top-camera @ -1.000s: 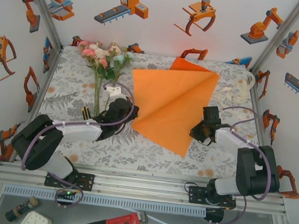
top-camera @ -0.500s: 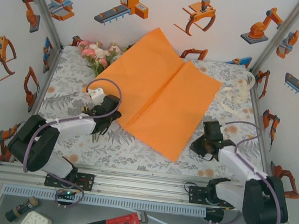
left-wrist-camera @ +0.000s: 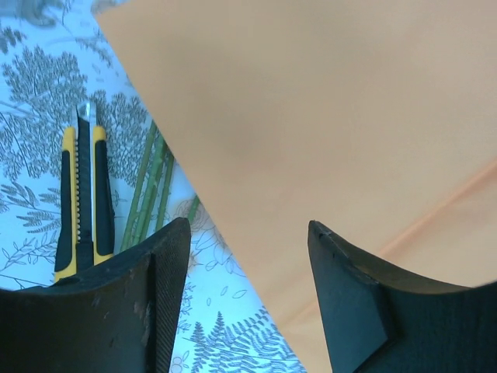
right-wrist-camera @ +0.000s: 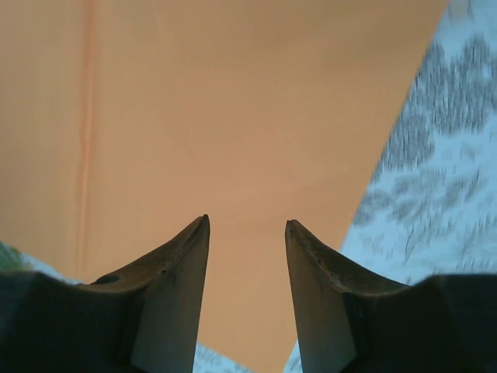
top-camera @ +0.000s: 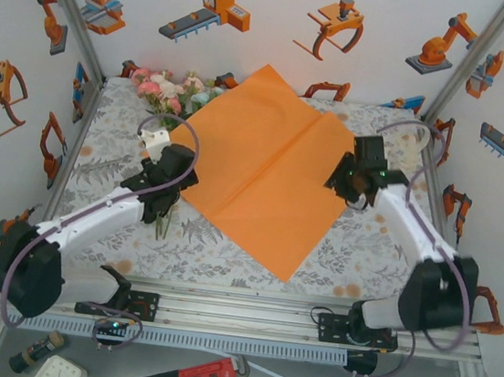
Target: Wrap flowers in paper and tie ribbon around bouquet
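Left gripper [left-wrist-camera: 248, 233]: jaws spread, nothing between them, tips hovering over the left edge of the paper [left-wrist-camera: 311, 101]. The sheet runs from under the right finger out ahead and to the right. It's one big orange sheet, lying open on the tablecloth [left-wrist-camera: 31, 70]. Just left of that edge, ahead of the left finger, green stems [left-wrist-camera: 151, 183] of the flowers slip under the paper. Further left, beside the stems, is a yellow-and-black utility knife [left-wrist-camera: 81, 194], lying flat, apart from the paper. In the top view the blooms [top-camera: 168, 89] poke out past the sheet's far-left edge, well ahead of this gripper.

Right gripper [right-wrist-camera: 247, 221]: jaws apart, empty, over the paper's right corner. The tips don't touch the sheet. Paper spreads ahead and left of the fingers, with a straight crease [right-wrist-camera: 84, 116] well to the left. Bare tablecloth lies to the right of the right finger.
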{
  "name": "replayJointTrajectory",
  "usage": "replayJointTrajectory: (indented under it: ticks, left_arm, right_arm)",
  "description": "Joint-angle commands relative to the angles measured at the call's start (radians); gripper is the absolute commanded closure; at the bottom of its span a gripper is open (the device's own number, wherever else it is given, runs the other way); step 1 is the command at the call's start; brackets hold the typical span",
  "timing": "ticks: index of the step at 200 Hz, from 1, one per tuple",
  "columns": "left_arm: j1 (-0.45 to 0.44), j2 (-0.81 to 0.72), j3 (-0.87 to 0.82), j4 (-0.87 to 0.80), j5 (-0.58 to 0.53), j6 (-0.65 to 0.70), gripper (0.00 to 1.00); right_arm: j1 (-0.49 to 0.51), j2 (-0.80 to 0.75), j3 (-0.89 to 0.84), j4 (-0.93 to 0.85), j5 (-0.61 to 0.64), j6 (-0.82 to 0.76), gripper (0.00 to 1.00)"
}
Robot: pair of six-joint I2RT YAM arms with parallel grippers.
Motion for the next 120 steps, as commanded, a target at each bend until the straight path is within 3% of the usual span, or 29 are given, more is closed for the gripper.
replayJointTrajectory:
  ticks: [1,27,69,120]
  left_arm:
    - [-0.025,0.025,0.059,-0.048,0.143,0.069,0.41]
    - [-0.077,0.206,0.194,-0.052,0.293,0.135,0.44]
    - [-0.091,0.441,0.309,-0.069,0.357,0.176,0.45]
    - [-0.064,0.446,0.288,-0.058,0.364,0.22,0.43]
  right_arm:
    - [-0.039,0.189,0.116,-0.014,-0.017,-0.193,0.64]
    - [-0.094,0.385,0.255,-0.003,-0.041,-0.226,1.0]
    - [-0.124,0.509,0.29,0.022,-0.044,-0.183,1.0]
    - [-0.124,0.416,0.022,0.063,0.013,-0.027,1.0]
